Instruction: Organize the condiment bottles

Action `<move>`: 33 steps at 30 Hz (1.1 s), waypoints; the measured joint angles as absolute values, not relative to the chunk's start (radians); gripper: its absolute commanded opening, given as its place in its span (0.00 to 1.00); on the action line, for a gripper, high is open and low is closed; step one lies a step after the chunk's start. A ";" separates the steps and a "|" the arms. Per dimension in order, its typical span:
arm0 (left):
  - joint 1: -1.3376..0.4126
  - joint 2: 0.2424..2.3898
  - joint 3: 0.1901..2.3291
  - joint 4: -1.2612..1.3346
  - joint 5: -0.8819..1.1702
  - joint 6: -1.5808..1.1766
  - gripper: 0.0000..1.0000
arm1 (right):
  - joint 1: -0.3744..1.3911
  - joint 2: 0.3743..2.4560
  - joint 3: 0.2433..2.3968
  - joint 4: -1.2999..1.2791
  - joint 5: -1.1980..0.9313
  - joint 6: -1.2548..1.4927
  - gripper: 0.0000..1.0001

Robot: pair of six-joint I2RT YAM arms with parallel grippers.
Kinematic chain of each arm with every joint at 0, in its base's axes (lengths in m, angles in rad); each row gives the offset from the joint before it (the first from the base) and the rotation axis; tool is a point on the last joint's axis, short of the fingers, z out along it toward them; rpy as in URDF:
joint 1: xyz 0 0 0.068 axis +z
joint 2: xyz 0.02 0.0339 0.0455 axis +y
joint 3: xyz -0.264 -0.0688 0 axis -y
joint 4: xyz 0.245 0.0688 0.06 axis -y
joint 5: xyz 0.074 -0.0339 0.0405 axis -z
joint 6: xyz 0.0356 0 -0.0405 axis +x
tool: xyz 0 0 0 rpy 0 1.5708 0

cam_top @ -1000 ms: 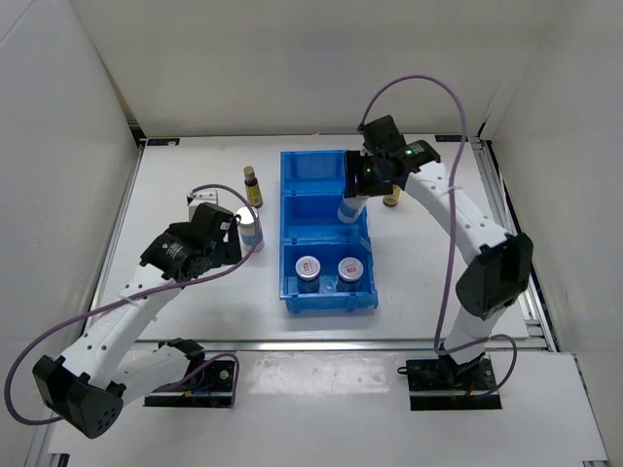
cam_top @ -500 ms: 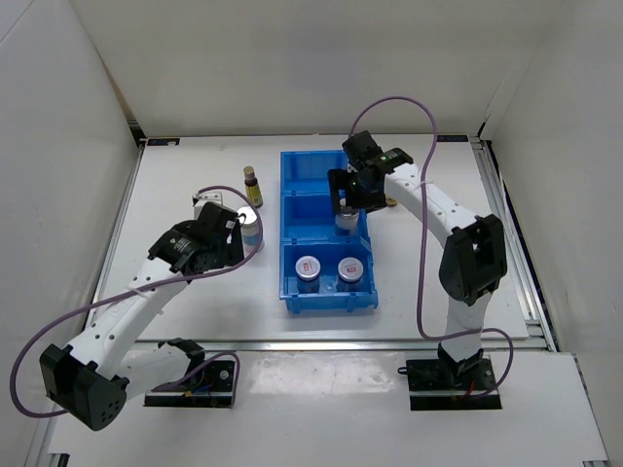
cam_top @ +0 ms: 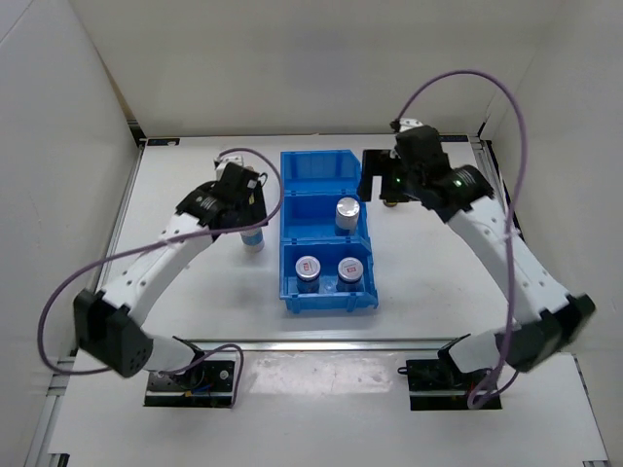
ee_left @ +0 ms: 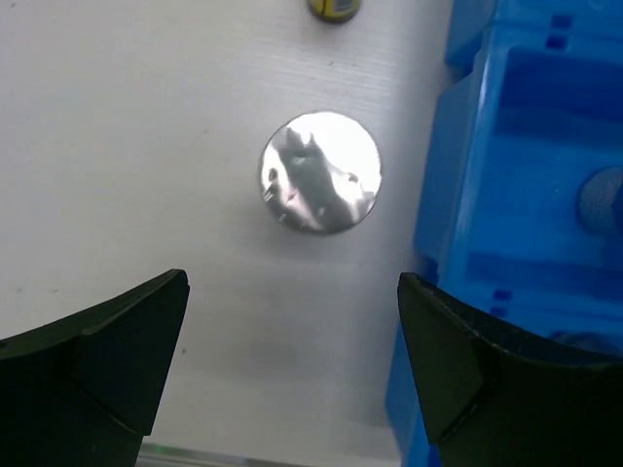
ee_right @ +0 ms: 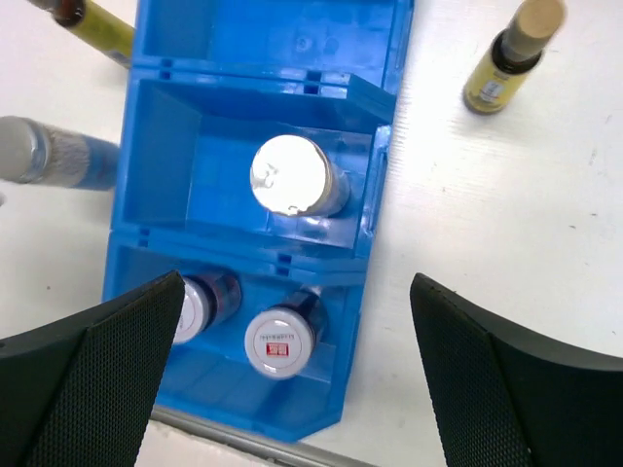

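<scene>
The blue bin (cam_top: 292, 209) lies mid-table. A white-silver cylinder (cam_top: 348, 212) (ee_right: 292, 177) stands in its middle compartment, and two dark jars (cam_top: 309, 269) (cam_top: 350, 269) (ee_right: 282, 342) with red-marked lids stand in the near one. My right gripper (cam_top: 382, 183) (ee_right: 297, 292) hangs open and empty above the bin's right side. An amber bottle (ee_right: 511, 53) stands on the table right of the bin. My left gripper (cam_top: 243, 209) (ee_left: 292, 292) is open above the second white-silver cylinder (cam_top: 253, 238) (ee_left: 320, 172), left of the bin. Another amber bottle (ee_left: 334, 8) (ee_right: 97, 24) stands beyond it.
The bin's far compartment (ee_right: 292, 34) holds nothing. White walls close in the table at the left, back and right. A metal rail (cam_top: 321, 342) runs along the near edge. Purple cables loop over both arms.
My right gripper opened, left the white-silver cylinder standing in the middle compartment, and drew up and away to the right. The left arm swung toward the back, over the other cylinder.
</scene>
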State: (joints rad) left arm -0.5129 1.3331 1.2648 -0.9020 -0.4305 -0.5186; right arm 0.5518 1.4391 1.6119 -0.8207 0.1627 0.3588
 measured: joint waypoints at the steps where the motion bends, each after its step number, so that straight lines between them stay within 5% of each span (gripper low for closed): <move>1: -0.512 1.383 1.296 -0.880 -0.427 -0.515 0.99 | 0.552 1.394 1.588 -0.817 0.163 0.359 1.00; 14: -0.436 1.653 1.379 -0.775 -0.382 -0.485 0.99 | 0.552 1.104 1.278 -0.865 0.142 0.393 1.00; 19: -0.408 1.658 1.379 -0.761 -0.372 -0.467 0.72 | 0.552 1.061 1.257 -0.876 0.142 0.393 1.00; 20: -0.408 1.660 1.379 -0.756 -0.363 -0.466 0.58 | 0.552 1.055 1.253 -0.876 0.142 0.393 1.00; 23: -0.408 1.660 1.381 -0.757 -0.347 -0.449 0.39 | 0.552 1.044 1.240 -0.884 0.143 0.393 1.00; 29: -0.408 1.638 1.439 -0.818 -0.316 -0.435 0.18 | 0.552 1.031 1.216 -0.892 0.144 0.393 1.00; 33: -0.427 1.636 1.612 -0.898 -0.318 -0.418 0.17 | 0.552 1.027 1.208 -0.896 0.144 0.398 1.00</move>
State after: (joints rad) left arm -0.4267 1.6360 1.6119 -0.8978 -0.3180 -0.4179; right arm 0.5518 1.0271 1.2083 -0.8959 0.1436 0.3981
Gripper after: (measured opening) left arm 0.694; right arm 0.998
